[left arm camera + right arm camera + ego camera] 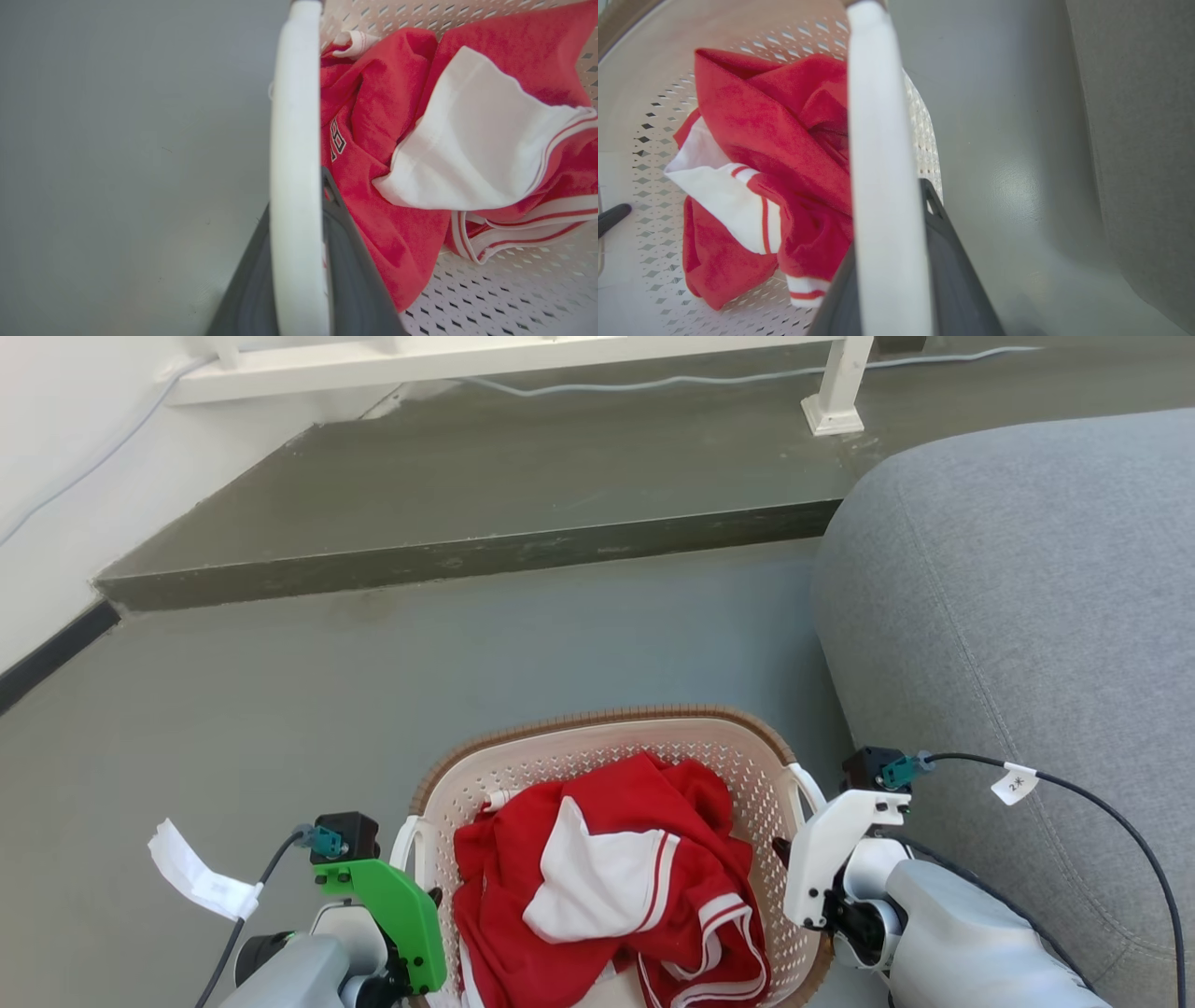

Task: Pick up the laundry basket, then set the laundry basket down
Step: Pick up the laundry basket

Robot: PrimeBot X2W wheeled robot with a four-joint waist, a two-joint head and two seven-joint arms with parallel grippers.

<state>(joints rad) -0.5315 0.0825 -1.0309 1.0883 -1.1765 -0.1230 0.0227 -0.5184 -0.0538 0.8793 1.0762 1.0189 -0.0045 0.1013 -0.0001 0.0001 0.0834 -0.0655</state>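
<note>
Okay: laundry basket (597,719) is low in front of the robot, between both arms, over the grey floor (280,691) and just beside the grey sofa (1027,597) on the robot's right. Can't tell if its base rests on the floor or hangs clear. A red-and-white garment (607,887) is heaped inside.

In the left wrist view, the left gripper (299,219) is clamped on the left handle (294,116), one dark finger on each side of the white bar. The right gripper (892,219) grasps the right handle (878,116) the same way.

Likely step: two-handed grasp made, so this is the lift or hold stage. The next move needs both arms to travel together and level so the basket doesn't tip, while staying off the sofa. For the set-down, lower it evenly and release only once the base is supported.
</note>
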